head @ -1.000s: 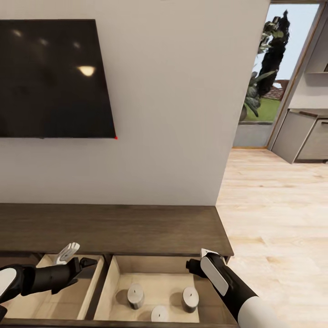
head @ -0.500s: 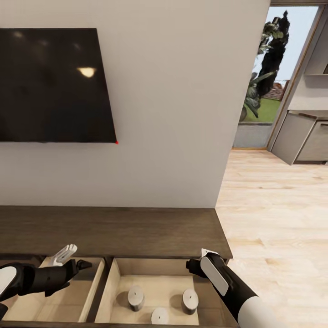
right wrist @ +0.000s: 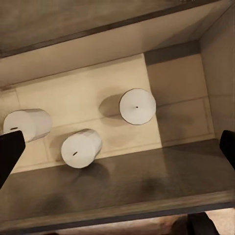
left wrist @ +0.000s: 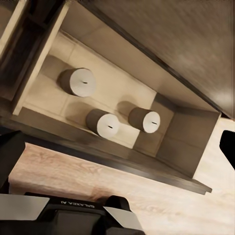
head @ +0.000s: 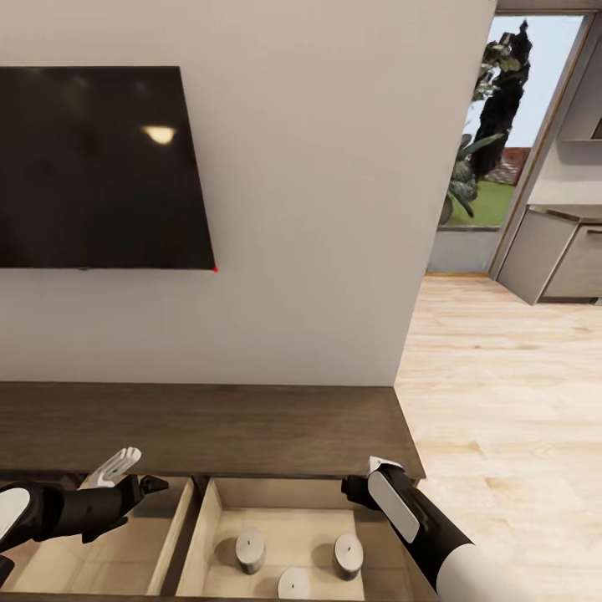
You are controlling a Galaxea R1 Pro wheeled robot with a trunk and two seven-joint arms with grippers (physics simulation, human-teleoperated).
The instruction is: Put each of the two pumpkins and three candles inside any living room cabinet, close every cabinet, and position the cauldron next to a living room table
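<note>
All three candles point(head: 293, 558) sit below my right claw point(right wrist: 117, 147), open and empty. View's drifted back slightly; left claw point(head: 125, 473) open. Drawers need shutting.

Three candles point(head: 250, 548) upright in open cabinet point(head: 209, 422) drawer.

Both arms forward, fingers point(head: 125, 462) spread.

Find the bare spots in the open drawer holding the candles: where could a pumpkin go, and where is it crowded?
The right drawer has free floor along its back wall, behind the candles, and beside its right wall. The front half is crowded: all three candles stand there. The left drawer beside it shows bare floor; the left gripper hovers above it.
</note>
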